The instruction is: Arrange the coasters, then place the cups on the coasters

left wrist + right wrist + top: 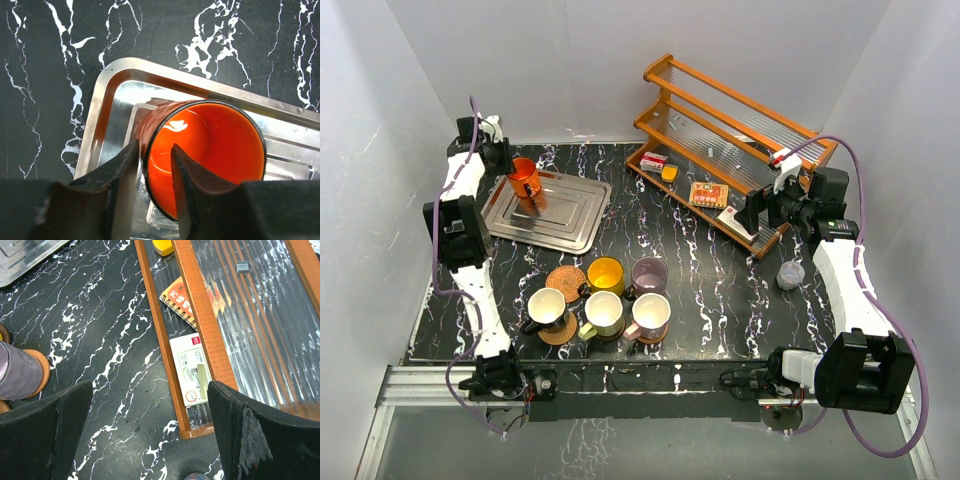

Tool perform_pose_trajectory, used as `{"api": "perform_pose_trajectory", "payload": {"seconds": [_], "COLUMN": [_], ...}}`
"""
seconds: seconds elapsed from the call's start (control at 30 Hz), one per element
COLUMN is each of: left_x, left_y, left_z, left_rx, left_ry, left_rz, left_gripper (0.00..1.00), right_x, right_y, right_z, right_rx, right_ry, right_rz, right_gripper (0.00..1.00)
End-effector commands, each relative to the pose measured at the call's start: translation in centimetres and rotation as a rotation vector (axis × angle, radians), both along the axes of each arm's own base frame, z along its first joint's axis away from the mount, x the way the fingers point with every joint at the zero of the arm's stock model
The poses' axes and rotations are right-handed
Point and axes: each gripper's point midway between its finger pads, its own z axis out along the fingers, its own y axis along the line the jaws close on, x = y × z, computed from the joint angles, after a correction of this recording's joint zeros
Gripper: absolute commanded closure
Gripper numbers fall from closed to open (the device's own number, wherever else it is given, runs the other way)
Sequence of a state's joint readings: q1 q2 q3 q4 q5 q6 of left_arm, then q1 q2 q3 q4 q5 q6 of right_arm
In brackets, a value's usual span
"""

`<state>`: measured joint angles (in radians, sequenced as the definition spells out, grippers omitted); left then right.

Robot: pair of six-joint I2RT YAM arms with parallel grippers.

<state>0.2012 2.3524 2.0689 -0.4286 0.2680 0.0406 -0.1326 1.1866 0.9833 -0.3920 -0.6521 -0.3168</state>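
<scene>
Six mugs (604,273), six coasters (564,280), one tray (575,215), one rack (720,95)

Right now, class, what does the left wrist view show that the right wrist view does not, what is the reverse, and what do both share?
Only left wrist: the orange mug, and the left end effector with one finger inside it and one outside. Only right wrist: the rack, a notebook and box on it, and the lilac mug on a coaster. Both: the tray and the marbled table.
</scene>
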Motion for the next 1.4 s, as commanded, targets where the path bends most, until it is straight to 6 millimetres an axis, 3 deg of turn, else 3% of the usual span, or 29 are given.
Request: {"api": "perform_pose_trajectory", "payload": {"seconds": [0.0,0.33,0.53,0.97,1.37], "left_x": [0.3,0.3,-0.6,-3.8,-7.2], "left_y": [-0.4,-0.9,-2.1,-3.9,-5.2], "left_z": [1.4,3.5,5.8,12.6,16.5], "left_rx": [0.064,0.113,0.138,0.136,0.137], "left_ry": [-0.01,-0.017,-0.036,-0.136,-0.21], "left_rz": [-0.037,-0.135,-0.215,-0.278,-0.337], "left_gripper": [0.73,1.0,1.0,1.0,1.0], "right_x": [0.5,0.5,0.5,0.5,0.5], "right_y": [-0.1,-0.1,0.0,0.0,-0.1], "right_z": [0.4,0.3,0.3,0.3,0.3], "right_rx": [-0.02,-0.023,-0.021,-0.017,-0.011], "right_ry": [-0.043,-0.045,-0.047,-0.048,-0.052], "right_rz": [0.006,0.009,0.011,0.011,-0.001], "right_gripper": [0.02,0.02,0.02,0.02,0.02]}}
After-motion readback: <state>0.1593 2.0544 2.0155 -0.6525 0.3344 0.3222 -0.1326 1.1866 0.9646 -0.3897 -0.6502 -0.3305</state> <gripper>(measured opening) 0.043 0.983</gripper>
